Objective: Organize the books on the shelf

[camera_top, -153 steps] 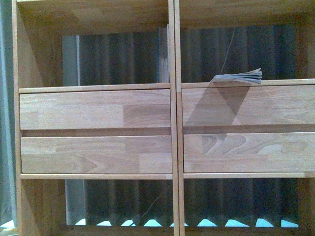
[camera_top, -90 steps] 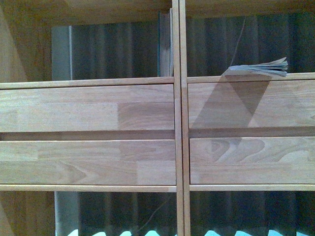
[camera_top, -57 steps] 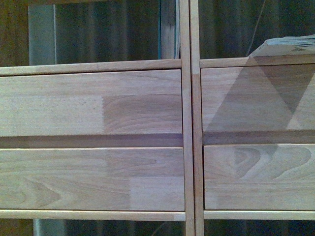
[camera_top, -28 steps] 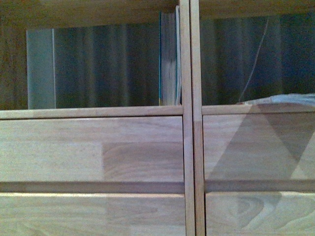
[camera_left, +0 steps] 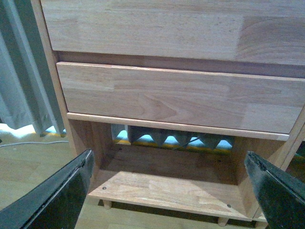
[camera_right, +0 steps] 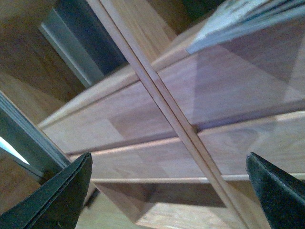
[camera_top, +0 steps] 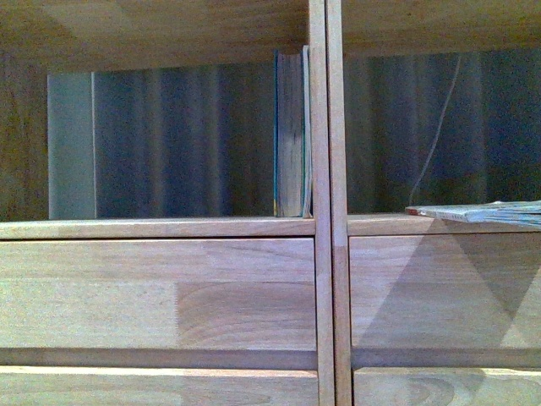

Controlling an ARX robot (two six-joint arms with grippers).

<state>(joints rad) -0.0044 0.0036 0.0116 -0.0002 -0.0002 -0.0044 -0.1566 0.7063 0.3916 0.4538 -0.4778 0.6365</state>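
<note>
I see the teal book (camera_top: pixel 292 135) standing upright in the left compartment of the shelf (camera_top: pixel 169 288), pressed to the divider (camera_top: pixel 326 127). The thin paperback (camera_top: pixel 486 211) lies flat at the right compartment's front edge. My left gripper (camera_left: pixel 167 156) and right gripper (camera_right: pixel 168 158) both gape wide, holding nothing.

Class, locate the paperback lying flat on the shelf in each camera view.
Front view: paperback lies flat right of the divider, at the picture's edge.
Left wrist view: not in it.
Right wrist view: paperback resting above the front panels.
Shared landmark: those front panels.
</note>
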